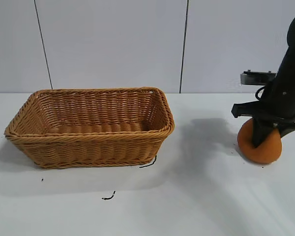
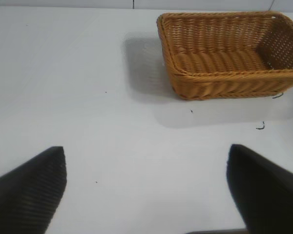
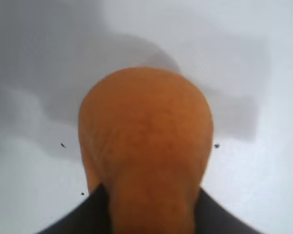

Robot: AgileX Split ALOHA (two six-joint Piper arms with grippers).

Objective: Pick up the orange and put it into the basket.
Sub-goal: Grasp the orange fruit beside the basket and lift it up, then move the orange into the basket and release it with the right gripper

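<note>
- My right pincer (image 1: 261, 140) points straight down at the right side of the bench (image 1: 187, 196), its dark fingers set over the orange (image 1: 265, 150).
- In my right wrist view the orange (image 3: 146, 146) fills the middle, with a dark finger (image 3: 78, 217) pressed against each flank, so I read the pincer as clenched on the fruit.
- The orange sits on the white bench, well apart from the basket (image 1: 91, 142).
- The basket stands upright on the left half of the bench, nothing inside that I can see.
- My left pincer (image 2: 146, 195) hangs above bare bench with its two fingers spread wide, released; the basket (image 2: 229, 73) lies farther off in that view.
- A few small dark specks and a curled thread (image 1: 108, 196) lie on the bench in front of the basket.
</note>
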